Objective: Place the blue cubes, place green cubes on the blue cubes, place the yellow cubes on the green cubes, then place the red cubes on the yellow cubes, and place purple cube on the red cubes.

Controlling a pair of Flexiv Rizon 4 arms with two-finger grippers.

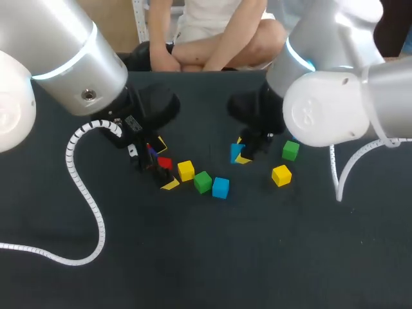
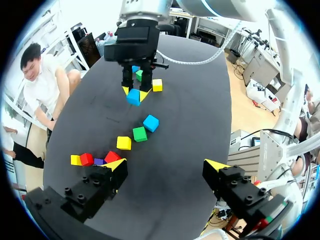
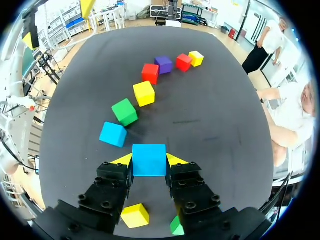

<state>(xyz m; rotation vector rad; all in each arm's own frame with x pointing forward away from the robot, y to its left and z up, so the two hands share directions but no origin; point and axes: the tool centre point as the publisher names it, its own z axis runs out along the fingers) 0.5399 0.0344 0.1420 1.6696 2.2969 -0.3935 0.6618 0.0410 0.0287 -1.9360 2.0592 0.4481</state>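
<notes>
My right gripper [image 3: 149, 161] is shut on a blue cube [image 3: 149, 159], held low over the table at the middle right [image 1: 236, 152]. Ahead of it a curved row runs blue [image 3: 113, 134], green [image 3: 124, 111], yellow [image 3: 144, 93], red [image 3: 150, 73], purple [image 3: 163, 64], red [image 3: 183, 62], yellow [image 3: 196, 58]. My left gripper [image 2: 166, 165] stands wide open above the row's red end, with a red cube [image 2: 112, 156] just beside one fingertip [image 2: 118, 164] and nothing gripped. In the head view that gripper [image 1: 165, 163] hangs over the red cube [image 1: 165, 162].
A loose green cube [image 1: 290, 150] and a yellow cube [image 1: 280, 174] lie to the right of my right gripper. Both arms' cables trail over the table at the sides. A person sits just beyond the far edge without reaching over it.
</notes>
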